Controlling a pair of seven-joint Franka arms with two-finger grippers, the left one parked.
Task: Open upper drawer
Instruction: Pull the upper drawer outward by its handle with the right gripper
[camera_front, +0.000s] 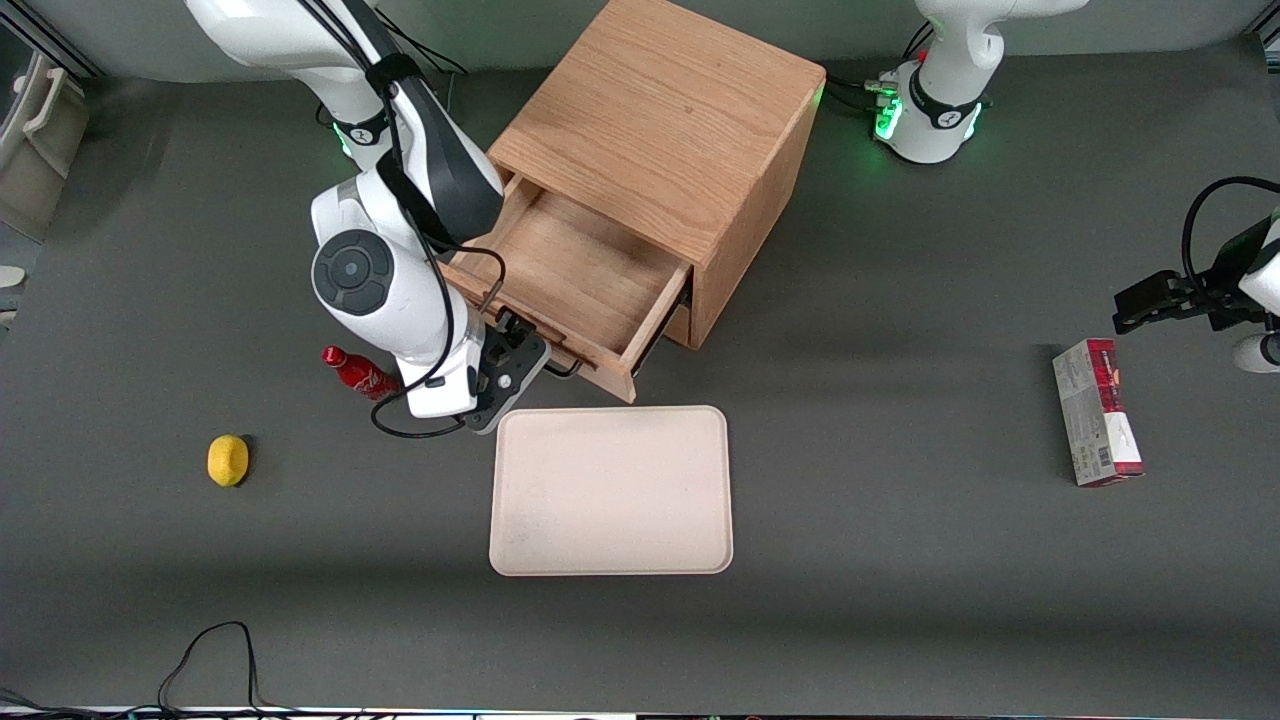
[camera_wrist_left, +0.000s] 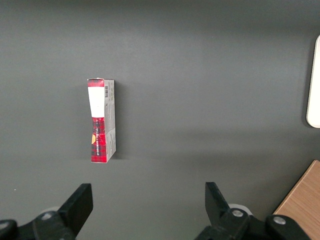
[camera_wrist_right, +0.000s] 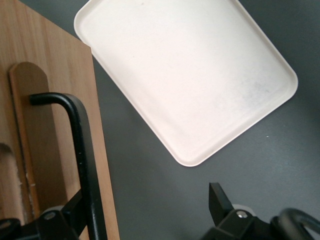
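Already the upper drawer stands pulled well out of the wooden cabinet, its bare oak floor open to view and its front board reaching toward the cream tray, which lies just nearer the front camera than the cabinet. So the opening looks largely done; what may remain, as a judgement, is a last bit of travel if the slide allows it, then letting go of the black bar handle and backing away.

The gripper sits at the drawer front, at the end of the handle toward the working arm's end of the table. In the wrist view its fingers are spread wide apart: one finger sits against the handle bar, the other hangs clear over the dark tabletop, so nothing is clamped between them.

Much of the handle is hidden in the front view by the arm's wrist, and the lower drawer cannot be seen beneath the open one. A red bottle lies beside the arm, partly covered by it; a lemon sits farther from the cabinet, and a red-and-grey carton lies toward the parked arm's end.
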